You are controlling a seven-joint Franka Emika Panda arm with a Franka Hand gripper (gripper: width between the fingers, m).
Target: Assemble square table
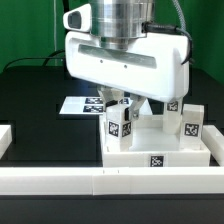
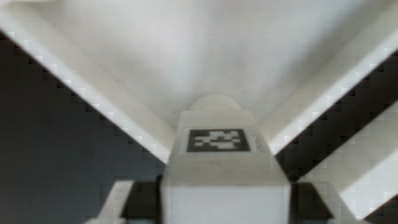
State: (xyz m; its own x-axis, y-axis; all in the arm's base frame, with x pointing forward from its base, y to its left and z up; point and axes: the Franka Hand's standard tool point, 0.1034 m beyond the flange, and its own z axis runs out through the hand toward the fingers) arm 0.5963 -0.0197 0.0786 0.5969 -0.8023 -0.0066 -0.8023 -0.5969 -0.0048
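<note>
The pincer point(image 1: 122, 103) is closed on a white tagged leg point(image 1: 119, 124), holding it upright in the square table's tray point(image 1: 160, 157), toward the tray's side on the exterior view's left. My judgement: keep the leg vertical, turn it in its seat without tilting, then let go and regrip. The tray sits against the near border rail point(image 1: 100, 182); two more legs point(image 1: 190, 122) stand on its right.
</note>
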